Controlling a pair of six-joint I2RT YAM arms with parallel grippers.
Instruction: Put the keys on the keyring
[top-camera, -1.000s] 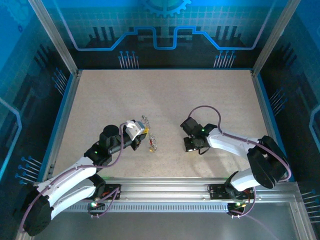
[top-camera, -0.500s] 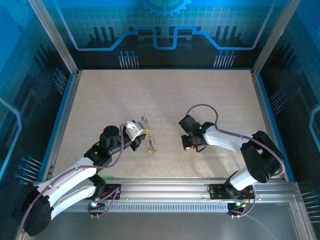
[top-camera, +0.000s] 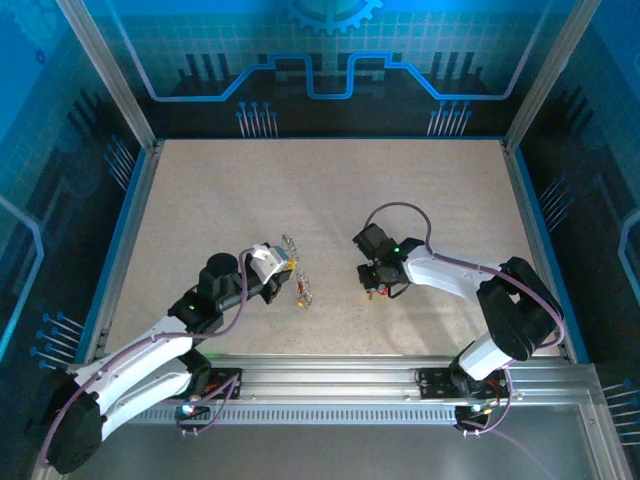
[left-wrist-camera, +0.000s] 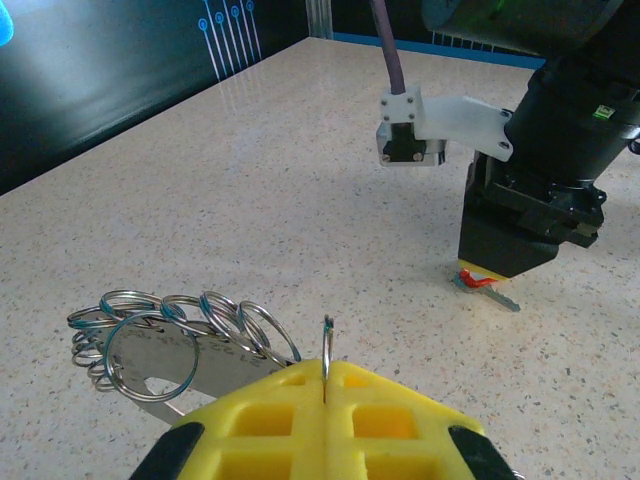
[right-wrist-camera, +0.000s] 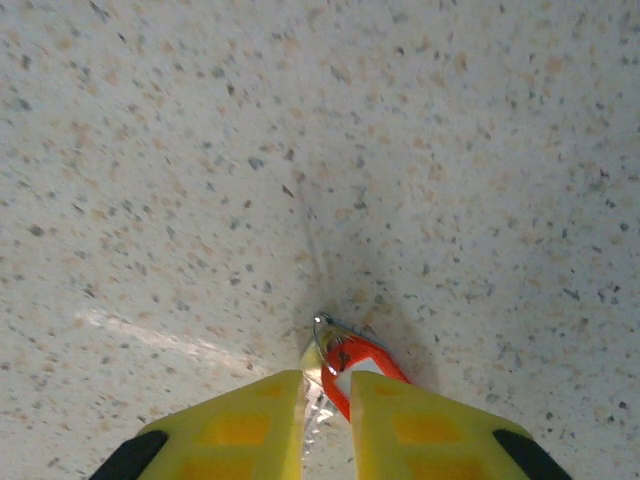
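Left gripper (left-wrist-camera: 327, 388): jaws together, clamped on the keyring (left-wrist-camera: 327, 347). One loop stands edge-on out of the yellow pads, and the other loops hang bunched in the air just to the side.

Right gripper (right-wrist-camera: 327, 385): down at the table, well apart from the left one. Its jaws are a little apart and astride a red-headed key (right-wrist-camera: 352, 358). The key lies flat with its head at the fingertips and its blade running back between them. I see no firm bite on it.

Step in hand, as I judge it, is picking this key up.
- Close on the red head, not the thin blade, since the head gives more to hold.
- Leave the hole end sticking out past the tips so the loop can enter it.
- Press lightly on the table while closing, because a flat key can skate away or pop sideways.
- Lift straight up and check it isn't twisted.
- Hold my left side rigid and the loop upright.
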